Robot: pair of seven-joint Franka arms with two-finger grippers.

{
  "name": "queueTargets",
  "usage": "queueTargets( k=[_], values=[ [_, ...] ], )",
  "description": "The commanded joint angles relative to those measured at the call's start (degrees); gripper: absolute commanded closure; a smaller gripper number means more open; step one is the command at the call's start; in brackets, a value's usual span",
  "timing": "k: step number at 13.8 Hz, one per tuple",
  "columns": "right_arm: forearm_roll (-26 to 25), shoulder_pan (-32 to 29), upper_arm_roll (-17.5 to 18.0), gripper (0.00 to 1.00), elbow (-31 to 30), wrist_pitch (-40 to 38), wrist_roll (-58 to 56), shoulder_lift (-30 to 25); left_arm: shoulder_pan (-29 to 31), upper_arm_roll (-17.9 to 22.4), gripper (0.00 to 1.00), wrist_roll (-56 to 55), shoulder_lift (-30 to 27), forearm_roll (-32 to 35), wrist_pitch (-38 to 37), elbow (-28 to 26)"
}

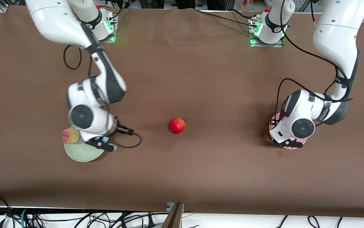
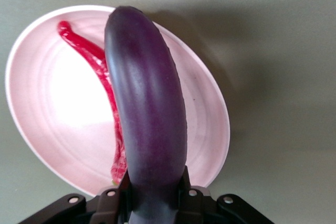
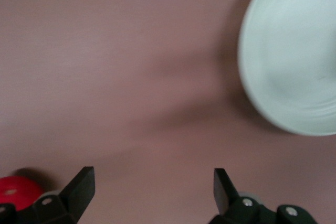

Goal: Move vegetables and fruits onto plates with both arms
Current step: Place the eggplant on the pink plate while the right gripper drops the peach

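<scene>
My left gripper [image 2: 155, 183] is shut on the stem end of the long purple eggplant [image 2: 144, 98], holding it over the pale pink plate [image 2: 47, 103] at the left arm's end of the table. A red chili [image 2: 86, 51] lies on that plate, partly hidden under the eggplant. My right gripper [image 3: 154, 179] is open and empty above bare table beside the pale green plate [image 1: 83, 154]. The peach [image 1: 71, 136] sits on the green plate near its rim. The red pomegranate [image 1: 177, 125] lies alone on the table between the two plates.
The brown table [image 1: 201, 79] is bare apart from these things. Black cables [image 1: 131, 144] loop off the right wrist close to the green plate. The arm bases [image 1: 265, 30] stand along the table edge farthest from the front camera.
</scene>
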Motion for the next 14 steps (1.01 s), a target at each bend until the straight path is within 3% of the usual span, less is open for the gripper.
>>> queueTargets(
  k=[1, 4, 8, 10, 14],
  values=[
    [0.7, 4.6, -0.3, 0.0, 1.8, 7.3, 9.6, 2.4, 1.3, -0.9, 0.0, 0.7, -1.1, 0.2, 0.5, -0.6],
    [0.6, 9.8, -0.3, 0.0, 1.7, 15.2, 17.5, 4.9, 1.9, -1.1, 0.0, 0.7, -2.9, 0.1, -0.1, 0.4],
    [0.5, 13.2, -0.3, 0.0, 1.8, 23.3, 23.8, 8.3, 2.0, -2.2, 0.0, 0.6, -14.9, -0.8, -0.8, 2.1],
    [0.4, 14.0, -0.4, 0.0, 1.8, 24.6, 23.9, 9.1, 2.1, -1.7, 0.0, 0.5, -19.3, -7.0, -1.6, 5.7],
    [-0.1, 15.1, -0.5, 0.0, 1.9, 25.2, 23.9, 10.5, 3.4, -2.1, 0.0, 0.7, -21.7, -10.6, -19.9, 20.0]
  ],
)
